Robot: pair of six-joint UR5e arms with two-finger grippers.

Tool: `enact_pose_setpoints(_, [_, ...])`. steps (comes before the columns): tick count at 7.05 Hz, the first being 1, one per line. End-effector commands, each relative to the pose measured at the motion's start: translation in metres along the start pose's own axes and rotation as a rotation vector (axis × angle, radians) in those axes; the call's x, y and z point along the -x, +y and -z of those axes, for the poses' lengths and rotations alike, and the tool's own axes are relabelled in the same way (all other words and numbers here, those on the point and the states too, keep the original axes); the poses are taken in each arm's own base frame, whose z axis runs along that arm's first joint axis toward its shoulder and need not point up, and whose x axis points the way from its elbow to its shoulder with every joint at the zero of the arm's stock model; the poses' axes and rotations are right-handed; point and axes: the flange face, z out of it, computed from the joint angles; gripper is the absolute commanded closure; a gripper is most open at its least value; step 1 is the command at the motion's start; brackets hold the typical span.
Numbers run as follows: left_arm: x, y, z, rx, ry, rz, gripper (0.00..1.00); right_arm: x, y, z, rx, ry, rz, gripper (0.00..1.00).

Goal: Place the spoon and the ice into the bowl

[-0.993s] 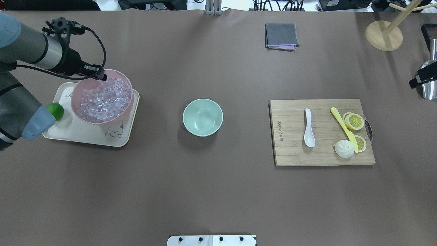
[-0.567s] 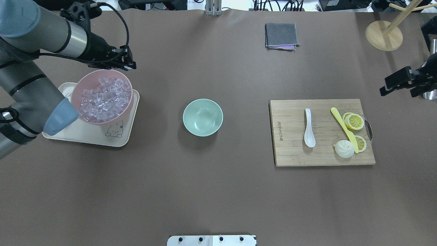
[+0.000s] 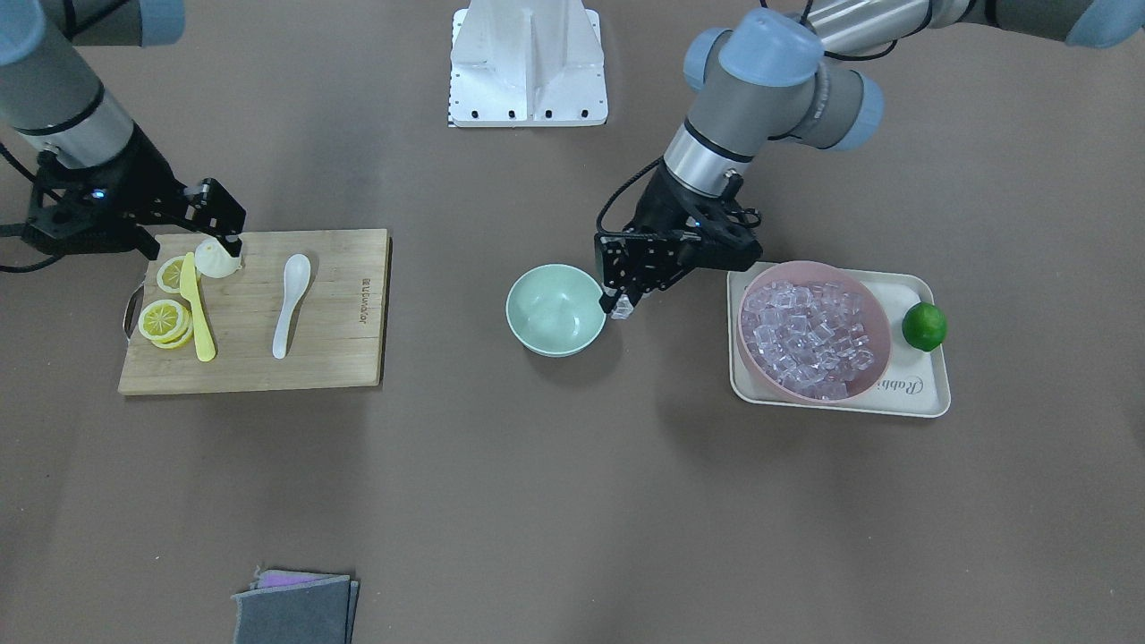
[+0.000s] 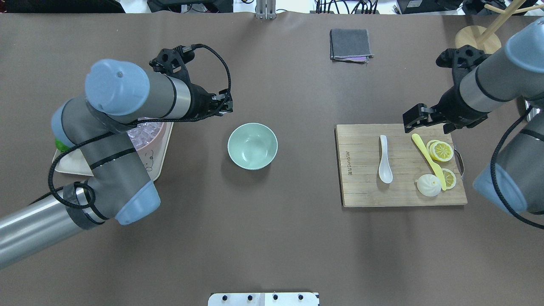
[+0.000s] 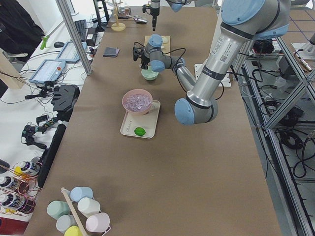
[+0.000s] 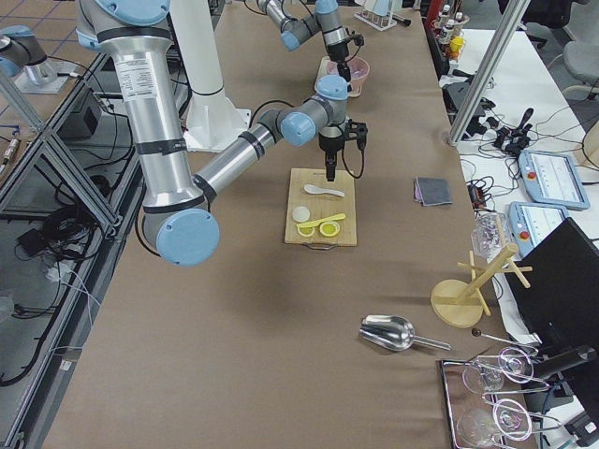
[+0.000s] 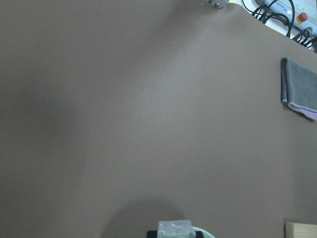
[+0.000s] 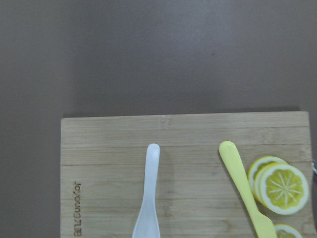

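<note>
The mint-green bowl (image 4: 252, 145) stands empty at the table's middle. My left gripper (image 3: 619, 302) is shut on a clear ice cube (image 3: 623, 311) and holds it just beside the bowl's rim (image 3: 597, 309), on the pink bowl's side. The cube shows at the bottom edge of the left wrist view (image 7: 174, 229). The white spoon (image 4: 384, 163) lies on the wooden cutting board (image 4: 361, 187). My right gripper (image 4: 414, 117) hovers over the board's far edge, looks open and holds nothing. The spoon's handle shows in the right wrist view (image 8: 148, 198).
A pink bowl (image 3: 812, 331) full of ice cubes sits on a cream tray (image 3: 921, 394) with a lime (image 3: 923, 326). A yellow knife (image 4: 427, 159), lemon slices (image 4: 442, 151) and a white bun (image 4: 428, 185) lie on the board. A grey cloth (image 4: 350, 44) lies far back.
My left arm has risen from the pink bowl and swung right to the green bowl with an ice cube. My right arm has come in from the right edge to the board's far edge.
</note>
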Motion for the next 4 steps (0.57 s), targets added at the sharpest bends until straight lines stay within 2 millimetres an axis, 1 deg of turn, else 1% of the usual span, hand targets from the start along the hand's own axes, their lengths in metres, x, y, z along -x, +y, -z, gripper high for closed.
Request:
enact_pose_setpoints(1, [-0.011,0.032,-0.015,-0.019,0.001,0.0,1.0,0.02,0.009,-0.069,-0.028,-0.003,-0.011,0.01])
enact_pose_setpoints(2, [-0.022,0.046,-0.018,-0.018,0.012,-0.005,1.0,0.025,0.01,-0.085,-0.044,0.005,0.005,0.02])
enact_pose_setpoints(3, [-0.022,0.055,-0.024,-0.026,0.007,-0.01,1.0,0.026,0.006,-0.097,-0.037,0.015,0.002,0.06])
enact_pose_setpoints(4, [-0.02,0.055,-0.026,-0.028,0.002,-0.01,1.0,0.026,0.008,-0.104,-0.031,0.025,-0.004,0.14])
